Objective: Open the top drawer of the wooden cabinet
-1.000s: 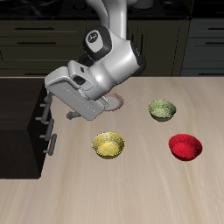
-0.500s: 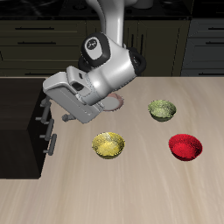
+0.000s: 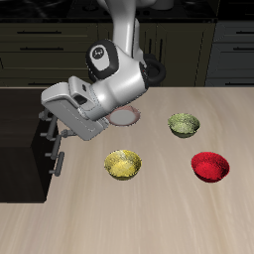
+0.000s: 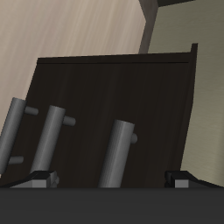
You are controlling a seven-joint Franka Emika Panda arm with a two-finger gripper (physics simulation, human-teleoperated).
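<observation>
None of the pull is done, by my judgement: the wooden cabinet (image 3: 30,149) sits at nine o'clock on the table, its top drawer (image 4: 112,96) apparently shut. The gripper (image 3: 58,131) hovers beside the handles, fingers spread, the nearest handle (image 4: 117,154) between them, not clamped. Closing and pulling remain.

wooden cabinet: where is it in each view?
Exterior view: wooden cabinet at the table's edge, partly hidden behind the gripper.
Wrist view: its dark front fills most of the picture.
Shared landmark: the grey bar handles.
</observation>
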